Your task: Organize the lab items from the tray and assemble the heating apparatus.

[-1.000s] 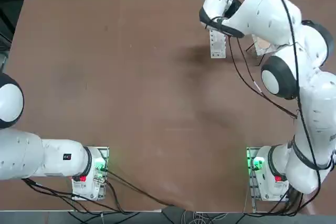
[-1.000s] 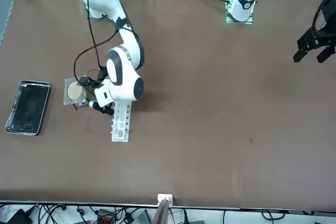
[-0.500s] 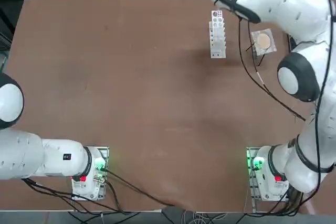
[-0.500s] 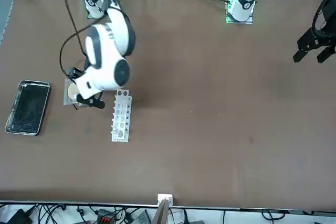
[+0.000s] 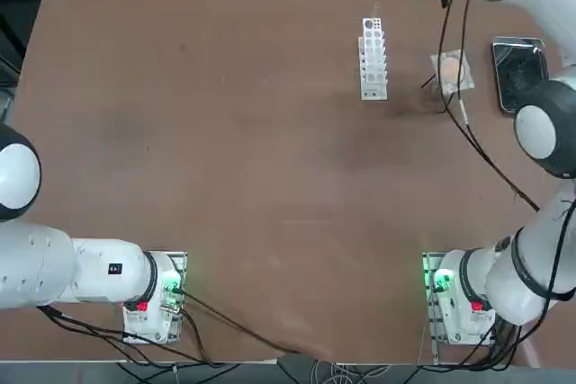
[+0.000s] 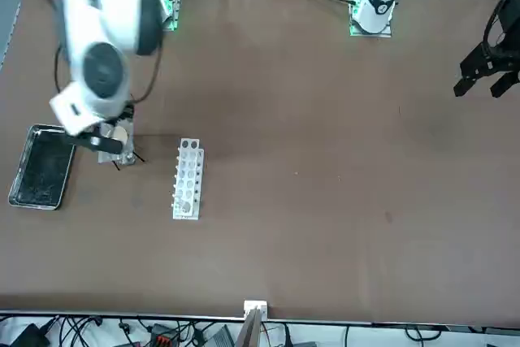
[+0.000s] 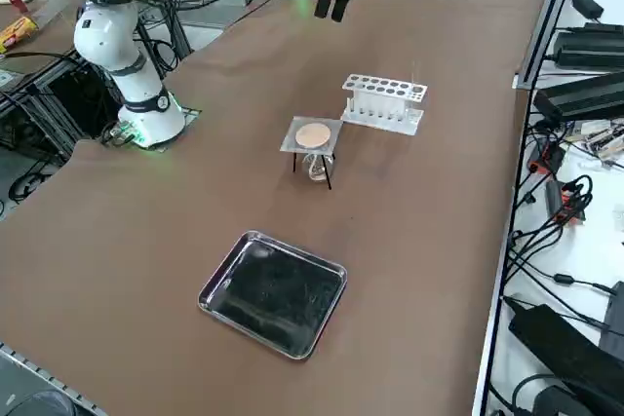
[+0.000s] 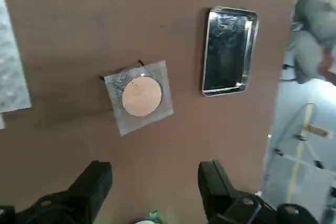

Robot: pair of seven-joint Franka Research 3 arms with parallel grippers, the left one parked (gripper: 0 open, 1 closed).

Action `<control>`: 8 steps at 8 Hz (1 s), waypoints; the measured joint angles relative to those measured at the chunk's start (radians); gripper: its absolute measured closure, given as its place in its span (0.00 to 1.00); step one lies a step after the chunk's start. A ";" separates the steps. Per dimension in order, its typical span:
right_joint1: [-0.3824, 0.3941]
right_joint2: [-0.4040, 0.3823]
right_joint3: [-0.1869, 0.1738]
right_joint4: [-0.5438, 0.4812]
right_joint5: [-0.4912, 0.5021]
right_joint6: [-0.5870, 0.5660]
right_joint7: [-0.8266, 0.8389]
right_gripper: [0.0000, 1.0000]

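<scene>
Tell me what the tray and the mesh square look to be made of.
The tray looks like polished metal: bright mirror-like rim, dark reflective floor. The mesh square looks like grey woven wire gauze with a matte tan disc, possibly ceramic, in its centre.

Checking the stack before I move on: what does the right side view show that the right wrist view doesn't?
Only the right side view shows the black tripod legs and the glass burner under the mesh square.

Both views show the right gripper, open and empty, up above the table.

Both show the mesh square, the empty metal tray and the white rack.
</scene>
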 joint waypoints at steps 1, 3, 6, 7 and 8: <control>-0.064 -0.021 -0.001 0.017 0.056 0.001 -0.059 0.00; -0.170 -0.049 -0.001 0.023 0.139 0.033 -0.181 0.00; -0.282 -0.083 0.000 0.024 0.300 0.061 -0.289 0.00; -0.331 -0.098 0.001 0.024 0.400 0.077 -0.293 0.00; -0.372 -0.118 0.002 0.021 0.484 0.096 -0.301 0.00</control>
